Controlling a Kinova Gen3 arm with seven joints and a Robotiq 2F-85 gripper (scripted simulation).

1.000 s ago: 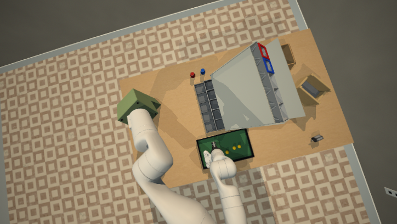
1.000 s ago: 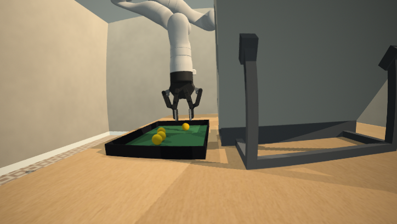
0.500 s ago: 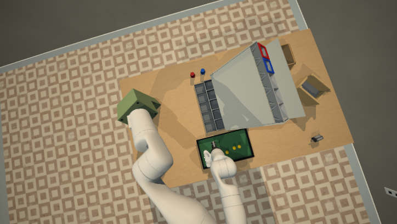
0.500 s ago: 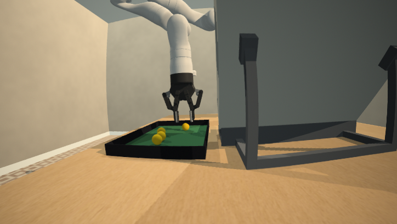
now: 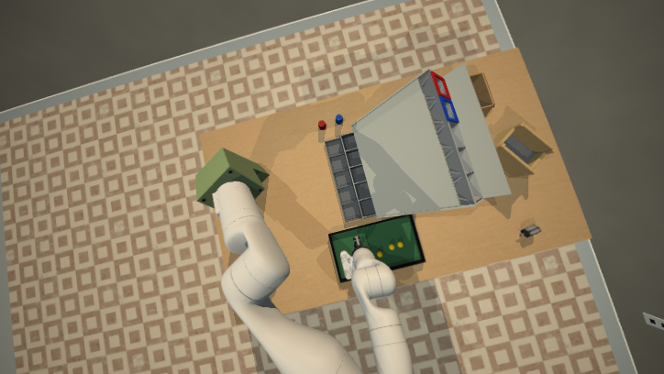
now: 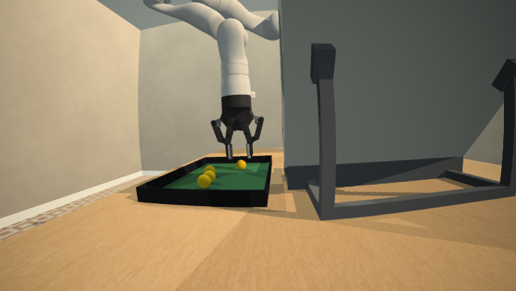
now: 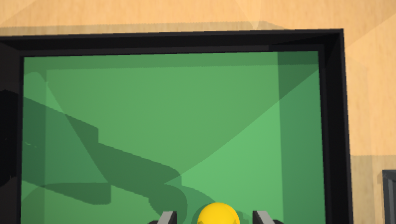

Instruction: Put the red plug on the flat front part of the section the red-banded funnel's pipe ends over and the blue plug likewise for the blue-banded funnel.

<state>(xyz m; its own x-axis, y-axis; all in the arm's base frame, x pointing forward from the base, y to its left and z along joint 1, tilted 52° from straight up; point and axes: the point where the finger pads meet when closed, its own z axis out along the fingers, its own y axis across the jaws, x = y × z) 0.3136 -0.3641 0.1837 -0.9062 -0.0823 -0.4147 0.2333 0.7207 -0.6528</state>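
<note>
The nearest yellow marble [image 6: 241, 165] [image 7: 218, 215] lies on the green floor of the black-rimmed tray [image 6: 202, 197] [image 7: 334, 125], below the gap between the gripper's [image 5: 357, 238] [image 6: 239, 157] [image 7: 215, 220] parted fingers, which grasp nothing. Three more marbles [image 5: 392, 247] [image 6: 209, 176] rest farther along it. The red plug [image 5: 322, 125] and blue plug [image 5: 338, 119] stand on the bench [image 5: 297, 158] [image 6: 144, 249] [image 7: 150, 12], near the sectioned box [image 5: 344, 178].
</note>
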